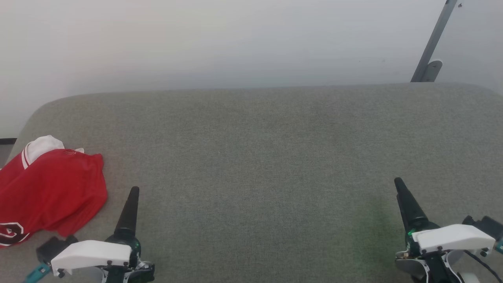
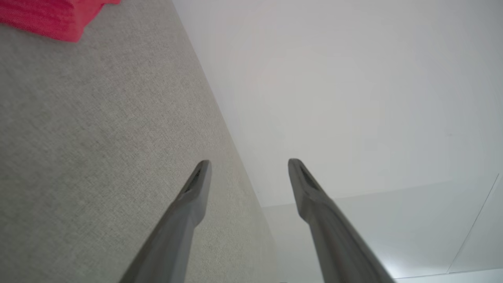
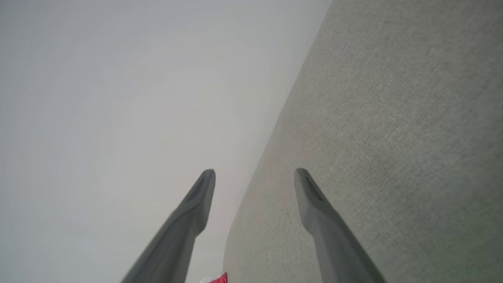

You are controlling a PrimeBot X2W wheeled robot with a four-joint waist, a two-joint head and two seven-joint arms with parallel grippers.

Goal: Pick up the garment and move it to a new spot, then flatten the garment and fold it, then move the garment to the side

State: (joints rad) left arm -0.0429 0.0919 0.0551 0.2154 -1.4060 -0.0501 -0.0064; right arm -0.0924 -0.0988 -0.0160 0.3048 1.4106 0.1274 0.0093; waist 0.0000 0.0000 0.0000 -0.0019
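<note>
The garment (image 1: 49, 192), a red jersey with a white sleeve and striped trim, lies crumpled at the left edge of the grey padded surface (image 1: 259, 157). A black-and-white print shows at its lower left corner. My left gripper (image 1: 133, 192) hovers just right of it, apart from the cloth. In the left wrist view the left gripper (image 2: 249, 165) stands open with nothing between its fingers, and a red corner of the garment (image 2: 47, 17) shows at the top left. My right gripper (image 1: 400, 184) hangs at the lower right, and the right gripper (image 3: 255, 175) is open and empty too.
A pale wall rises behind the surface's far edge. A grey metal bracket (image 1: 430, 51) leans against the wall at the upper right. A sliver of the garment (image 3: 216, 279) shows at the bottom of the right wrist view.
</note>
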